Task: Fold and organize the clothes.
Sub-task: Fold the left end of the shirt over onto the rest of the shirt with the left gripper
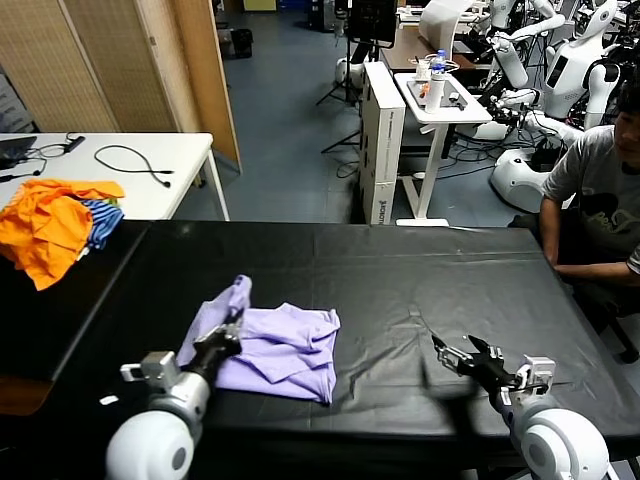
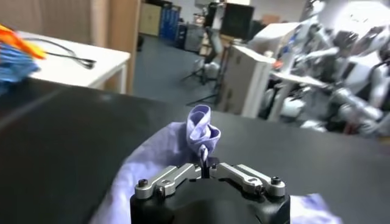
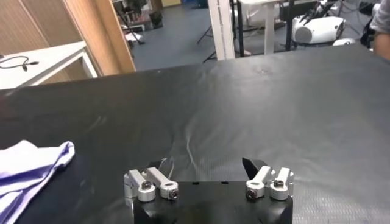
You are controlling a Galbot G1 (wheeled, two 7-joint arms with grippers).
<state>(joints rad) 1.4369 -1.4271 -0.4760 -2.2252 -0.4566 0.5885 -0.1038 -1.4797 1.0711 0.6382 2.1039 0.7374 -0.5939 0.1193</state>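
On the black cloth-covered table, left of centre and near the front edge, the light lavender short-sleeved cotton T-shirt is seen lying crumpled and partly folded. One corner of the fabric is drawn up into a small raised bunch at its left side. That bunch is pinched by the left gripper, whose fingers are closed tight on the cloth; in the left wrist view the gathered lavender fabric is seen standing up just above the closed fingertips. Most of the rest of the shirt lies folded and rumpled to the right of the gripper.

The right gripper is held low over bare table at the front right, well apart from the shirt, with its jaws spread wide and nothing between them.

A heap of bright orange garments with a blue-and-white striped cloth is noted at the table's far left corner. A seated person in a grey T-shirt is noted at the table's right end.
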